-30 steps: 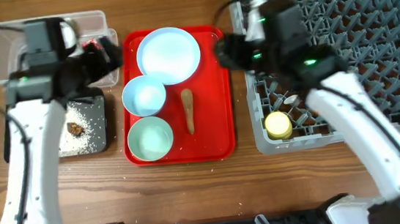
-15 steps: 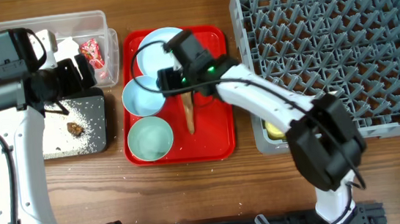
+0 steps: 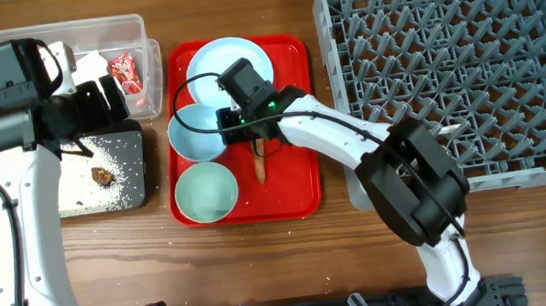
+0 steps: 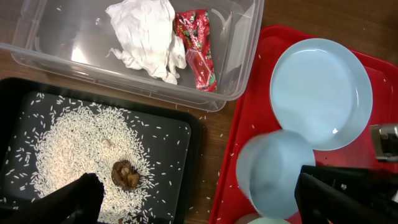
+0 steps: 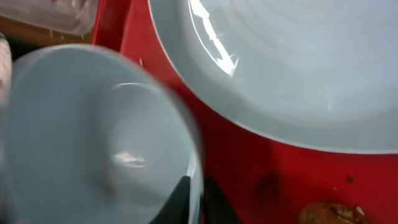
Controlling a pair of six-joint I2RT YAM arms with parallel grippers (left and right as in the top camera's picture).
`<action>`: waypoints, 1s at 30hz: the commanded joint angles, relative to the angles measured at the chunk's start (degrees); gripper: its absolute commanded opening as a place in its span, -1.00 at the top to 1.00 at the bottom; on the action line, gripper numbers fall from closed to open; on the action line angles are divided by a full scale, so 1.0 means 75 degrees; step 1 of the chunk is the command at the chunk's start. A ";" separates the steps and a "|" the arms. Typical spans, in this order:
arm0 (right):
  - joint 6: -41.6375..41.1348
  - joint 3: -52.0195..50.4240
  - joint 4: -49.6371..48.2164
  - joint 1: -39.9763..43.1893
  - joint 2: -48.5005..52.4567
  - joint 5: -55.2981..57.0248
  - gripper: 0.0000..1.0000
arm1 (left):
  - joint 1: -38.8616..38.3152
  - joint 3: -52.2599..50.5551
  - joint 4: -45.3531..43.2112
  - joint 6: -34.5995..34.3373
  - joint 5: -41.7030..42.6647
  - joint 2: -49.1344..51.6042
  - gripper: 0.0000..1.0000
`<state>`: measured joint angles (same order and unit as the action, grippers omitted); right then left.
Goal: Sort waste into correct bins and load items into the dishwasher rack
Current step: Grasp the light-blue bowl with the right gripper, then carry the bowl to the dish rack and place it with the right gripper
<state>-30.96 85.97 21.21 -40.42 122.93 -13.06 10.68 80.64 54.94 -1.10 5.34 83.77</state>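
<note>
My right gripper point(image 3: 229, 127) point(image 5: 196, 190) is shut on the right rim of a pale blue bowl point(image 3: 196, 133) point(image 5: 93, 143) on the red tray, one finger inside and one outside. Behind the bowl lies the pale blue plate point(image 3: 234, 64) point(image 5: 298, 62); the mint-green bowl point(image 3: 204, 192) sits in front. A brown cone-shaped piece point(image 3: 259, 160) lies beside them. My left gripper point(image 3: 97, 102) point(image 4: 208, 205) hangs open and empty above the black tray point(image 3: 134, 191) point(image 4: 186, 134), which holds rice point(image 4: 74, 149) and a brown lump point(image 3: 104, 175) point(image 4: 126, 174). The clear tub point(image 3: 61, 38) point(image 4: 242, 62) holds the napkin point(image 4: 146, 31) and wrapper point(image 3: 126, 67) point(image 4: 196, 46).
The grey dishwasher rack point(image 3: 455, 65) fills the right side of the table. The red serving tray point(image 3: 301, 185) lies between it and the bins. My right arm stretches from the front right across the rack's near left corner. Stray rice grains dot the wood by the black tray.
My right arm swung from the rack's left edge over to the red tray and its jaws shut on the pale blue bowl's rim. My left arm drew back left, then held still.
</note>
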 commanded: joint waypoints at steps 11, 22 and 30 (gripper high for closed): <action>-0.0204 0.0935 0.0484 0.0248 -0.0428 -0.0731 0.91 | 0.0064 0.0114 0.0003 0.0117 -0.0125 -0.0114 -0.99; -0.0064 0.1454 0.2684 0.1868 -0.2678 0.4896 0.91 | 0.0064 0.0114 0.0003 0.0117 -0.0125 -0.0114 -1.00; 0.2707 0.1448 -0.0367 0.2090 -0.2075 1.0920 0.91 | 0.0064 0.0114 0.0003 0.0117 -0.0125 -0.0114 -1.00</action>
<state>-25.91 96.12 27.27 -25.15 103.88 52.66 10.68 80.64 55.00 -1.10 4.91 83.77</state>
